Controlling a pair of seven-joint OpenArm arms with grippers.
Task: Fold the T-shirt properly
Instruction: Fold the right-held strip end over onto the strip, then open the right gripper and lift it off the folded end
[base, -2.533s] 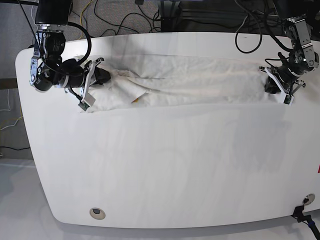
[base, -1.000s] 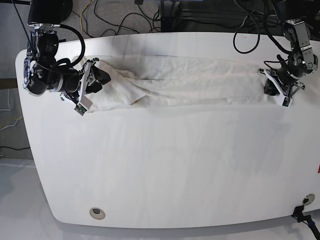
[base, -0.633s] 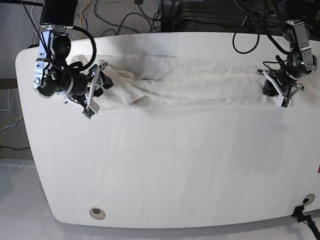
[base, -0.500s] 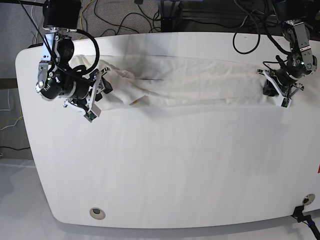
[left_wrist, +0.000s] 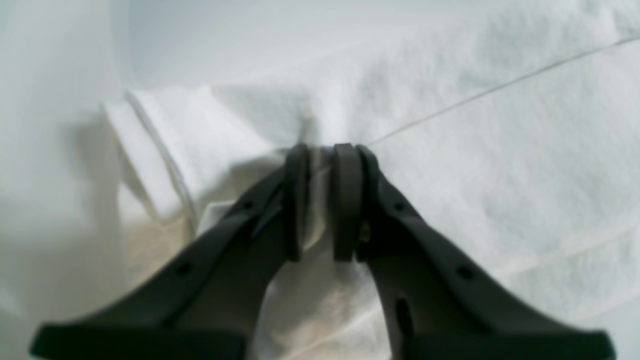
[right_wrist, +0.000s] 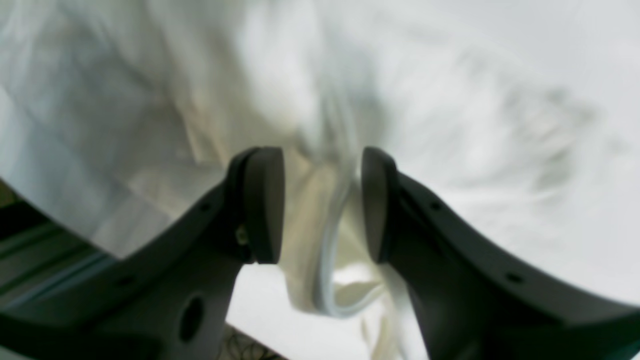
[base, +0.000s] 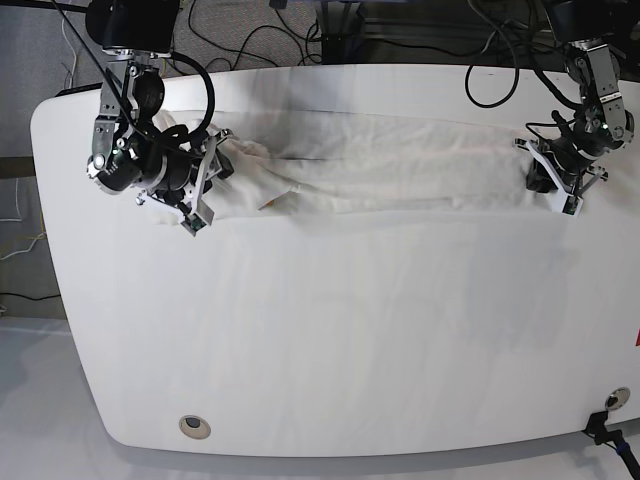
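Note:
The white T-shirt (base: 380, 160) lies as a long, narrow band across the far part of the table (base: 350, 330), with no print showing. My left gripper (left_wrist: 320, 200) is shut on a thin fold of the T-shirt (left_wrist: 475, 150) at the band's right end, where the base view shows that gripper (base: 538, 172). My right gripper (right_wrist: 322, 205) has its pads well apart, with nothing held between them. It hovers over the crumpled left end on the table, and the base view places this gripper (base: 207, 175) there.
Dark cables (base: 250, 40) run behind the table's far edge. A round hole (base: 195, 427) sits near the front left corner. A black clamp (base: 605, 425) is at the front right corner. The table's left edge is close to the right arm.
My right gripper has moved right and slightly toward the near edge, while the shirt's left end has stayed in place. The left gripper has hardly moved.

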